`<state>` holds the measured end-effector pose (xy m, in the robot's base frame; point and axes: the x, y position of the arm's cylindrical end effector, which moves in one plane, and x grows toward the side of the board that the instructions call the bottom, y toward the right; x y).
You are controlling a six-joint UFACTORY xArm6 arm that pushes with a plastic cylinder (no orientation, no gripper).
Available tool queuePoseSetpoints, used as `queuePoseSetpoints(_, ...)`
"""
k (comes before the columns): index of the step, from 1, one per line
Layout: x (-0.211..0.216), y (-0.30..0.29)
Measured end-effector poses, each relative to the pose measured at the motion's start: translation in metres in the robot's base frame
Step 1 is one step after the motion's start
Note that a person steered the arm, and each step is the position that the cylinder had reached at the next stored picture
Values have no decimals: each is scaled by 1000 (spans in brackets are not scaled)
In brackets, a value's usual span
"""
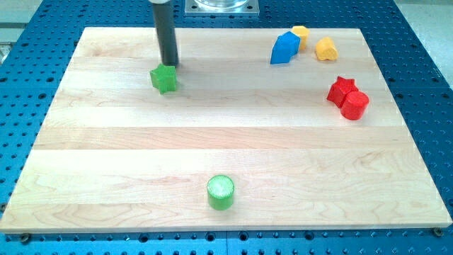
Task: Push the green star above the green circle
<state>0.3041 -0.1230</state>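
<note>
My tip (170,64) touches the green star's (163,78) top edge, upper left of the desk (106,149); green circle (220,192) sits bottom centre. No pincer fitted, nothing grasped. Contact likely for steering the star toward the bottom edge.

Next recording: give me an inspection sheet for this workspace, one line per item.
Surface: wooden board on a blue perforated table.
Job's things: green star at upper left; green circle near the bottom edge.
Clutter: two blue blocks, two yellow blocks, red star touching red cylinder.
Gripper: none; my tip sits at the green star's top edge.
Cables: nothing seen.
Surroundings: metal mount at top.
</note>
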Motion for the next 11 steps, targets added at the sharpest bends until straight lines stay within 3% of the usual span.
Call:
queuePoseSetpoints(1, 97, -2)
queuePoseSetpoints(2, 173, 44)
queuePoseSetpoints(4, 121, -57)
queuePoseSetpoints(5, 61, -32)
queuePoseSetpoints(6, 80, 27)
queuePoseSetpoints(7, 159, 63)
queuePoseSetpoints(9, 131, 74)
queuePoseSetpoints(10, 92, 66)
queuePoseSetpoints(11, 85, 99)
